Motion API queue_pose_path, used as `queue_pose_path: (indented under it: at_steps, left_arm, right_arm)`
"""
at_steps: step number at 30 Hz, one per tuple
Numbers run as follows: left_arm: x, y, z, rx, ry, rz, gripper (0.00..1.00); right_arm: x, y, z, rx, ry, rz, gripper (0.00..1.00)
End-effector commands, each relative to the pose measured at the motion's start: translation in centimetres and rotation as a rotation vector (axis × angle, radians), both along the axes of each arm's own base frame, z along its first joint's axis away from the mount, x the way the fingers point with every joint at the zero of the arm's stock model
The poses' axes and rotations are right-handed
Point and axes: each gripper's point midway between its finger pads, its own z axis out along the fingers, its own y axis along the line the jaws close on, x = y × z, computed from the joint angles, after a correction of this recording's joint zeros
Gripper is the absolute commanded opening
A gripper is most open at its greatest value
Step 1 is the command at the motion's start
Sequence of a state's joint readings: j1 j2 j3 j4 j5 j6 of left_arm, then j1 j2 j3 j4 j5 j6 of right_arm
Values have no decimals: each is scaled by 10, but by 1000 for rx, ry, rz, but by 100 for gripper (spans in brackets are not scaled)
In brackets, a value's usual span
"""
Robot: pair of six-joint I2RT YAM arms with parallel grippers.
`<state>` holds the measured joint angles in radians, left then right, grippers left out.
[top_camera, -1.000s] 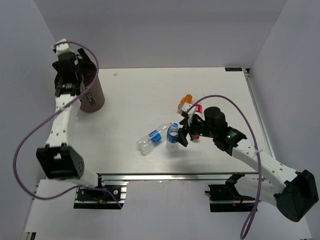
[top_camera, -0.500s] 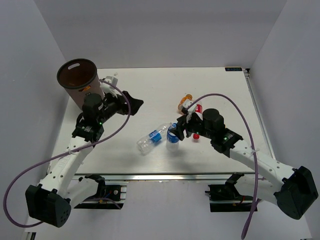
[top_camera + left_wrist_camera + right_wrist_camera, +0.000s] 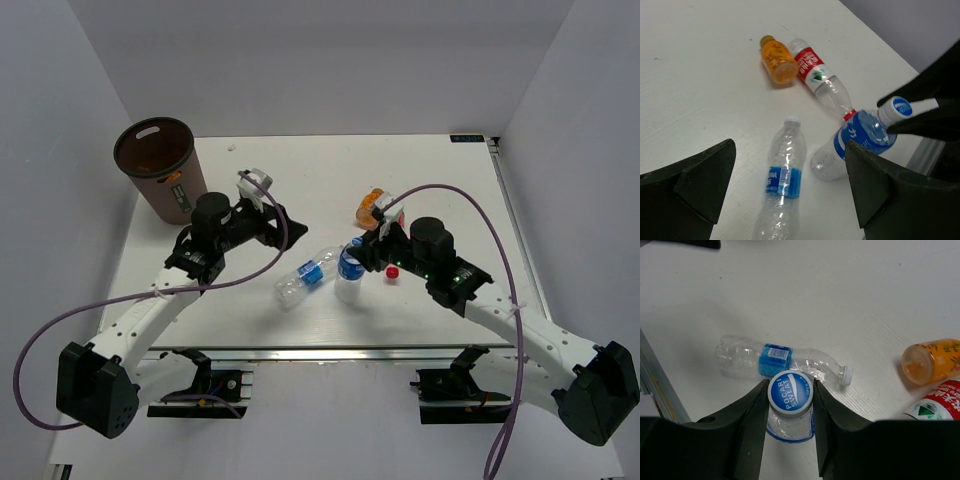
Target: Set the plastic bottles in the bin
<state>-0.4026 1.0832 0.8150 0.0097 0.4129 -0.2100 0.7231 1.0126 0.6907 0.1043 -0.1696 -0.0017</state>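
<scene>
While the right gripper (image 3: 790, 407) is clamped on the neck of the Pocari bottle (image 3: 790, 390), one finger on each side just under the white-and-blue cap, the bottle stands cap-up near the middle of the worktop (image 3: 440, 170), somewhat toward the near edge. In the left wrist view it leans a little, and its lower body looks clear. Just to its left lies the blue-label bottle (image 3: 305, 277), on its side, see-through and apparently empty, white cap pointing toward the gripped bottle. Farther toward the far edge, the orange bottle (image 3: 370, 205) lies on its side, orange along its whole length. The red-label bottle (image 3: 815, 75) lies beside it, touching or nearly so; its neck end is clear, and its red cap is close to the Pocari bottle.

The left gripper (image 3: 270, 222) hangs over the worktop left of the bottles, its jaws spread wide and holding nothing.

The brown bin (image 3: 160, 170) stands upright at the far left corner, well apart from every bottle. Its inside is dark, and what it holds cannot be made out.
</scene>
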Motion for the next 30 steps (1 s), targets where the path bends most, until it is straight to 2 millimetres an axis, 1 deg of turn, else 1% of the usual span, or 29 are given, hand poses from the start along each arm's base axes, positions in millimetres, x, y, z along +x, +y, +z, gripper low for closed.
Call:
queue_pose_path:
  at_steps: [1, 2, 3, 4, 5, 6, 7, 8, 9, 10, 11, 12, 13, 14, 16, 19, 23, 24, 25, 26, 27, 28, 29, 30]
  left_arm:
    - [-18, -29, -1, 38, -86, -180, 98]
    - [-25, -42, -8, 56, -79, -228, 98]
    - [-30, -49, -13, 93, -91, -271, 98]
    - [-34, -59, -6, 100, -117, -312, 98]
    - [-47, -74, -7, 102, -120, -370, 98]
    - [-49, -82, -8, 132, -164, -411, 98]
    - [-54, -90, -3, 134, -191, -444, 98]
    - [-64, -100, 0, 136, -214, -483, 98]
    - [-64, -106, 0, 147, -239, -493, 98]
    - [-62, -109, 0, 154, -246, -487, 98]
    - [-58, -113, 7, 160, -262, -458, 98]
    - [-53, -116, 6, 166, -257, -444, 98]
    - [-50, -117, 6, 171, -255, -432, 98]
    - [-47, -120, 11, 169, -264, -424, 98]
    - [-46, -126, 11, 163, -263, -429, 98]
    - [-51, -133, 16, 138, -286, -454, 98]
    - [-58, -136, 30, 90, -334, -482, 97]
    - [-59, -136, 31, 84, -335, -479, 95]
    - [-58, -135, 33, 82, -341, -475, 85]
    - [-58, -134, 36, 80, -346, -469, 77]
    - [-55, -133, 36, 83, -342, -447, 69]
    - [-53, -132, 37, 86, -345, -435, 54]
    - [-52, -131, 35, 94, -342, -427, 47]
    - [-49, -130, 35, 97, -342, -414, 40]
  right_arm:
    - [12, -5, 58, 104, -38, -106, 10]
    - [12, -8, 59, 97, -12, -124, 8]
    - [14, -7, 76, 124, -19, -136, 7]
    - [16, -7, 83, 141, -13, -145, 7]
    - [12, -5, 84, 144, 20, -139, 7]
    - [11, -2, 91, 140, 39, -124, 8]
    - [7, 3, 96, 148, 56, -97, 8]
    - [5, 7, 97, 145, 77, -77, 8]
    - [2, 10, 108, 155, 80, -56, 8]
    - [-1, 13, 111, 160, 94, -29, 7]
    - [-4, 15, 115, 161, 102, -10, 7]
    - [-7, 17, 113, 152, 132, 4, 6]
    - [-11, 20, 123, 166, 131, 31, 5]
    - [-11, 22, 124, 165, 142, 38, 5]
    - [-14, 23, 130, 171, 155, 50, 5]
    - [-13, 25, 129, 163, 178, 46, 5]
    - [-9, 28, 120, 148, 207, 39, 6]
    - [-8, 28, 119, 149, 211, 39, 7]
    - [-9, 29, 118, 149, 216, 44, 8]
    - [-8, 29, 118, 150, 215, 45, 10]
    - [-8, 29, 118, 150, 218, 42, 15]
    - [-7, 27, 118, 151, 212, 31, 19]
    - [-4, 26, 120, 155, 204, 20, 24]
    - [-2, 25, 121, 159, 198, 7, 27]
